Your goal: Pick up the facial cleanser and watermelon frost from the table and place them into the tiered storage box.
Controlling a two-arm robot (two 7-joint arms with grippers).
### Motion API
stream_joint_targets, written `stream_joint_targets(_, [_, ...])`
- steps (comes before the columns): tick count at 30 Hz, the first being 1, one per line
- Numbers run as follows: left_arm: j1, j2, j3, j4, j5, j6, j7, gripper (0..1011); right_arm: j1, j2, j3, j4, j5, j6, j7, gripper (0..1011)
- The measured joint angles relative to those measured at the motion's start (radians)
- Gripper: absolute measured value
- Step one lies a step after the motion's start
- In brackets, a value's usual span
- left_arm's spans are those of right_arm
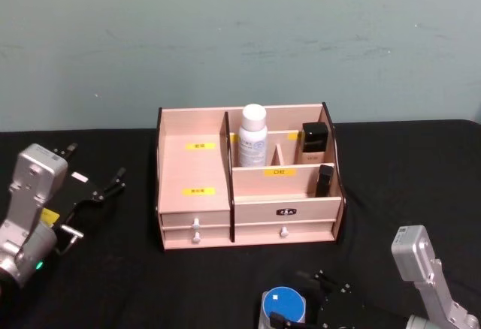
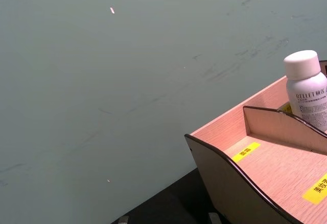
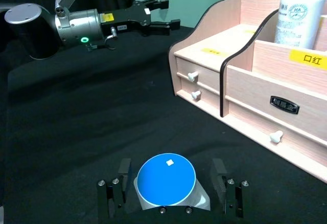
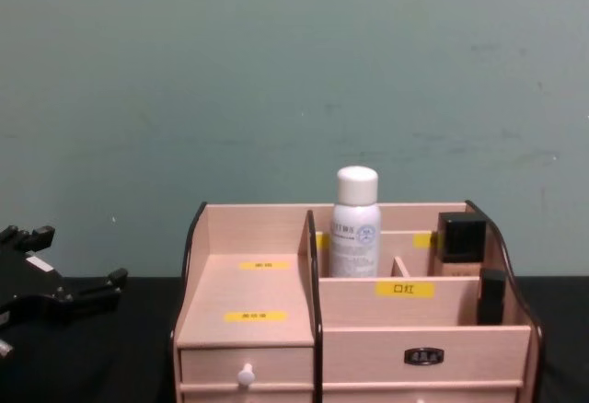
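Task part done, by appearance: a white spray bottle stands in the tiered storage box, centre frame. At bottom centre the right gripper, fingers apart, straddles the blue-capped container on the table, not yet gripped. At the left edge the left gripper hangs spread and empty.

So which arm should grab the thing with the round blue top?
The right. The right gripper has open fingers either side of the blue-topped white container, while the left gripper hangs far off beside the light wooden storage box.
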Motion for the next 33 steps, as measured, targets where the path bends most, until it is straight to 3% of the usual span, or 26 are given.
stream_joint_targets(17, [0.0, 0.0, 0.0, 0.0, 0.0, 0.0, 0.0, 1010, 0.024, -0.01, -0.035, 0.017, -0.011, 0.008, 0.007, 1003])
stream_joint_targets(33, [0.0, 0.0, 0.0, 0.0, 0.0, 0.0, 0.0, 1009, 0.027, -0.011, -0.045, 0.027, -0.015, 0.021, 0.001, 1002])
